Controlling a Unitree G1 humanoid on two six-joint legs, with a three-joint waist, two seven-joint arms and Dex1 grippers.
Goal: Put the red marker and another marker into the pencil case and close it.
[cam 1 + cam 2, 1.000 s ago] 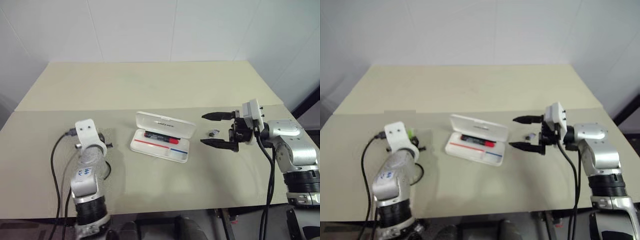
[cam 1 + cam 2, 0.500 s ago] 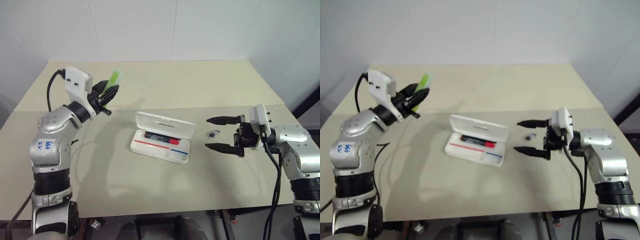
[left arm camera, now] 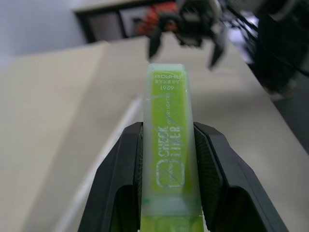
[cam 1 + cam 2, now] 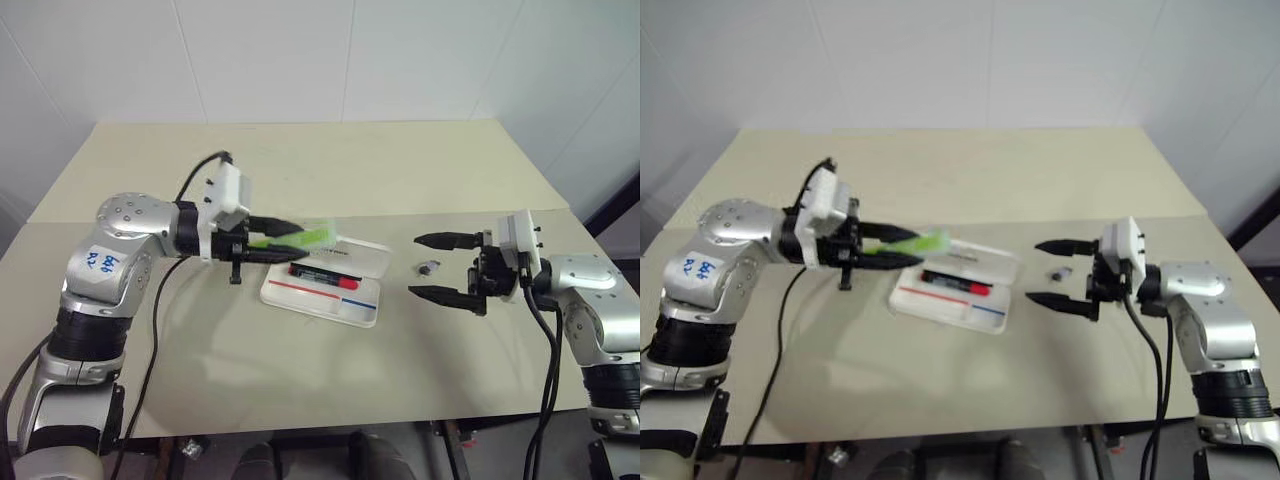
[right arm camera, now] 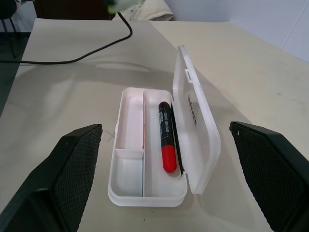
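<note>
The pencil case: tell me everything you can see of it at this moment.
The pencil case is a flat white plastic box with rounded corners, lying open on the table, its hinged lid tilted up at the back with small dark lettering on it. A red-and-blue stripe runs inside, and a divider walls off a small end compartment. The red marker lies in the long compartment beside the lid. No gripper touches it.

We cannot identify the small dark object (image 4: 428,267) lying on the table, seen between the right gripper's (image 4: 440,266) open fingers; it is too small. In the left wrist view, the chunky lime-green highlighter's (image 3: 168,145) rear end is cut off between the left gripper's (image 3: 169,159) black fingers, and the far background blurs.
</note>
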